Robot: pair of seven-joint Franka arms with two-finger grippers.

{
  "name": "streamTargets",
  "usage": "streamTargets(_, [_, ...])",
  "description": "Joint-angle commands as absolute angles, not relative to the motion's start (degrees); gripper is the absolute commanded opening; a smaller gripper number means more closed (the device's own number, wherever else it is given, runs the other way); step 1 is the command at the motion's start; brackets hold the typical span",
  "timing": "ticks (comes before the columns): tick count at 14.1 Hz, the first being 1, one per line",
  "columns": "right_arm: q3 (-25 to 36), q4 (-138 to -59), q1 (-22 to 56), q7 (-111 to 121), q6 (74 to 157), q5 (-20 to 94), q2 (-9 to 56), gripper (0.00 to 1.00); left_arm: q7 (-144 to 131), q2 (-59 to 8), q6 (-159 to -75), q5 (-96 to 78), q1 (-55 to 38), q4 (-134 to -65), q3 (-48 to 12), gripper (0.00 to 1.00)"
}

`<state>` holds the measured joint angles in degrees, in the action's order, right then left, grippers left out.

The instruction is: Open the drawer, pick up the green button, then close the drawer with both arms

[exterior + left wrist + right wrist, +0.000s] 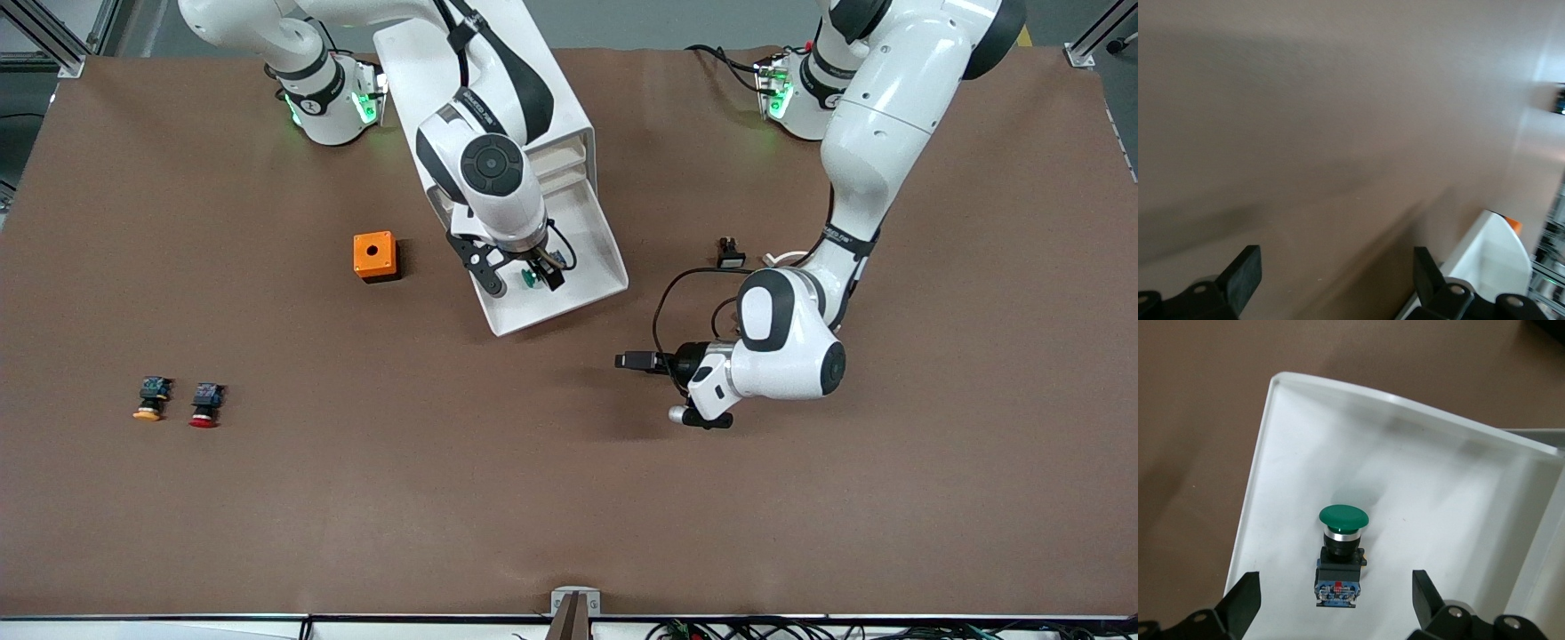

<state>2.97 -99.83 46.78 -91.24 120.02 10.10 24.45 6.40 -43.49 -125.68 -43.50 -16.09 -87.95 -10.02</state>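
You're seeing the green-capped, dark-bodied push button (1341, 555) lying in the pulled-out shallow white drawer (582, 289), the right gripper (1331, 603) hovering over it, fingers spread. The left gripper (1335, 283) is waiting beside the drawer over the brown worktop (444, 498), fingers spread. No label is legible.

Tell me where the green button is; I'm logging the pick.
The green button lies in the open drawer, directly under the right end effector, whose fingers are open.

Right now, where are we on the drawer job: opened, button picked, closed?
Opened: the shallow white drawer is pulled out of the white boxy cabinet. In hand: the right claw hangs open over the green-capped push button, which lies in the drawer, not gripped. The left claw is open over bare brown tabletop beside the drawer. Left: grasp, lift out, close the drawer.
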Motion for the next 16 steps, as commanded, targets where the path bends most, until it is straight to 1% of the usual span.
streamTargets(1, [3.6,-100.1,48.0,-91.7,122.6,11.1,26.2,1.0,1.5,-41.1,-125.0,-36.7,-15.5,-87.9,-10.1,1.0])
streamTargets(5, [3.7,-100.1,49.0,-91.6,123.7,10.9,28.3,1.0,-1.8,-39.3,-123.6,-30.7,-13.5,-87.5,-10.1,1.0])
streamTargets(7, [3.7,-100.1,49.8,-91.7,124.0,10.9,28.9,1.0,-2.9,-38.7,-121.5,-28.1,-13.4,-87.2,-10.0,1.0])
streamTargets(10, [3.7,-100.1,50.0,-91.7,123.9,10.9,29.4,1.0,-6.1,-37.8,-117.7,-21.6,-13.2,-84.6,-8.6,1.0])
streamTargets(12, [3.7,-100.0,50.1,-91.7,124.0,10.9,29.5,1.0,-10.3,-37.5,-114.4,-16.2,-13.3,-82.3,-8.5,1.0])
streamTargets(14, [3.7,-99.9,50.7,-91.6,124.2,10.9,29.5,1.0,-15.1,-37.5,-112.9,-13.1,-13.4,-81.4,-8.6,1.0])
streamTargets(15, [3.7,-99.8,51.0,-91.6,124.2,10.8,29.5,0.92,-18.1,-37.5,-112.9,-13.0,-13.3,-81.4,-8.5,1.0])
streamTargets(16, [3.7,-99.8,51.0,-91.6,124.2,10.8,29.5,0.78,-20.9,-37.5,-112.9,-12.9,-13.4,-81.3,-8.5,1.0])
